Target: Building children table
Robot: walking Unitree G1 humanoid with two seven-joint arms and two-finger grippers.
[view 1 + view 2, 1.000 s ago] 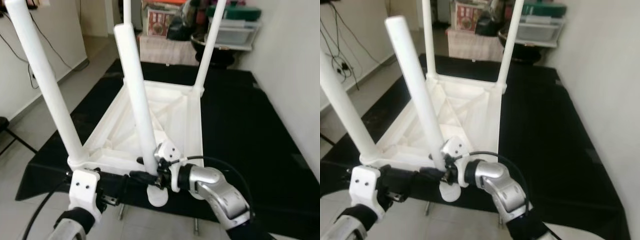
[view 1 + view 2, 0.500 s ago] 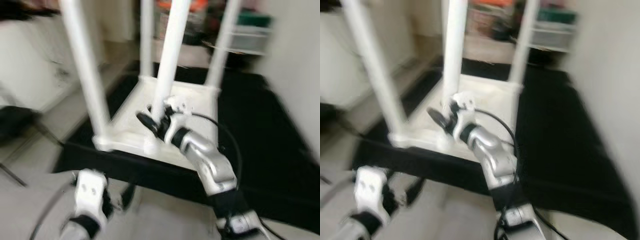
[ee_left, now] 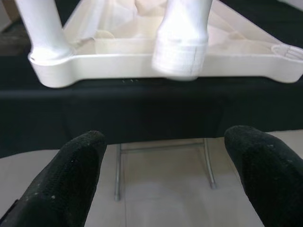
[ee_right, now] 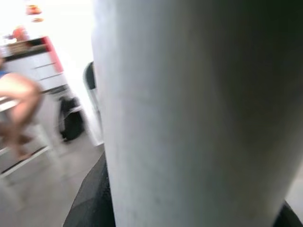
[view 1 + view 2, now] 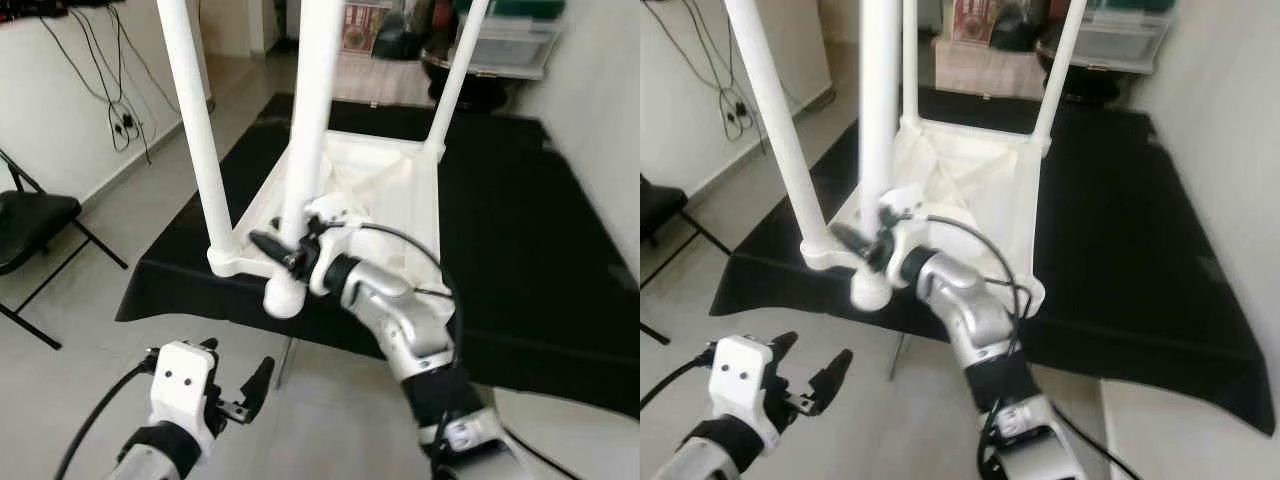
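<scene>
1. One white children's table (image 5: 375,190) lies upside down on a black-covered surface (image 5: 520,240), legs pointing up.
2. Right gripper (image 5: 285,250) reaches across to the table's near edge, its fingers closed around a loose white leg (image 5: 315,110) held upright.
3. Left gripper (image 5: 240,390) hovers low over the floor (image 5: 90,300) before the table, fingers spread, holding nothing.

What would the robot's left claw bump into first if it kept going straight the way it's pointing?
Probably the black cloth hanging below the upturned white table. The open left gripper points straight at it, though depth is unclear.
</scene>
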